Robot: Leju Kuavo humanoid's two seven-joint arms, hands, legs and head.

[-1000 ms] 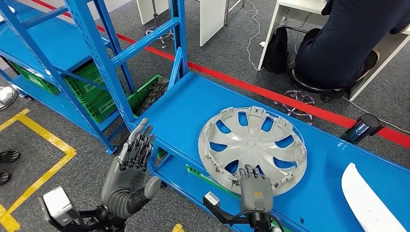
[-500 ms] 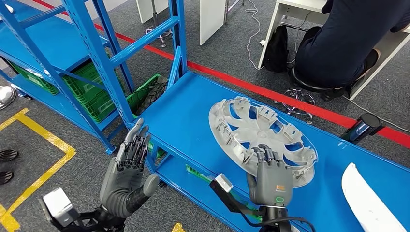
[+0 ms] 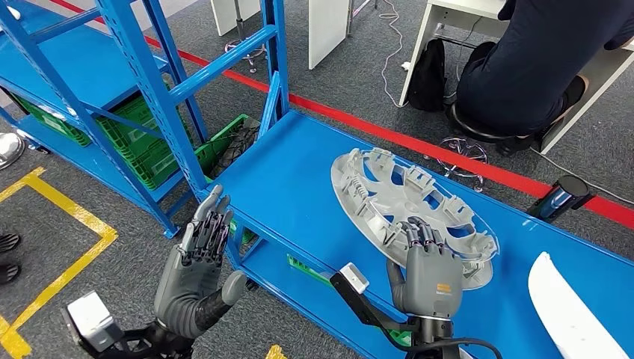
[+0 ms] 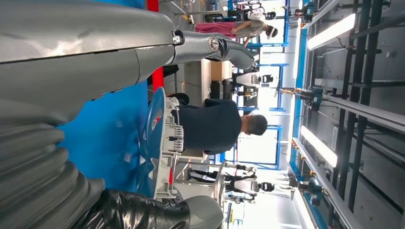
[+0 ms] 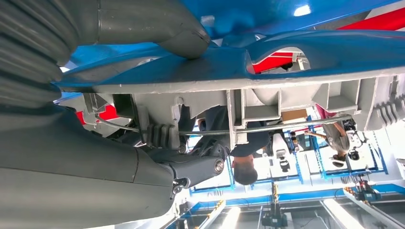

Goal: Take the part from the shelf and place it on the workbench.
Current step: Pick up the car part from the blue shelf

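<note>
A grey plastic hubcap (image 3: 400, 198) stands tilted over the blue shelf board (image 3: 288, 183), its near rim lifted and its far rim low. My right hand (image 3: 428, 275) grips that near rim, fingers over the top face. In the right wrist view the rim of the hubcap (image 5: 286, 95) lies between thumb and fingers. My left hand (image 3: 198, 258) is held up flat with fingers straight, holding nothing, just off the shelf's left front corner. The left wrist view catches the hubcap (image 4: 165, 143) edge-on beyond the blue board.
Blue shelf uprights (image 3: 149, 82) rise at the left, with green crates (image 3: 134, 138) behind them. A white curved part (image 3: 568, 314) lies at the board's right end. A person (image 3: 538, 60) sits at a desk beyond the red floor line (image 3: 419, 146).
The hubcap lay flat a second ago; its near rim has come up and it has shifted right with my right hand. The left hand has barely moved.
</note>
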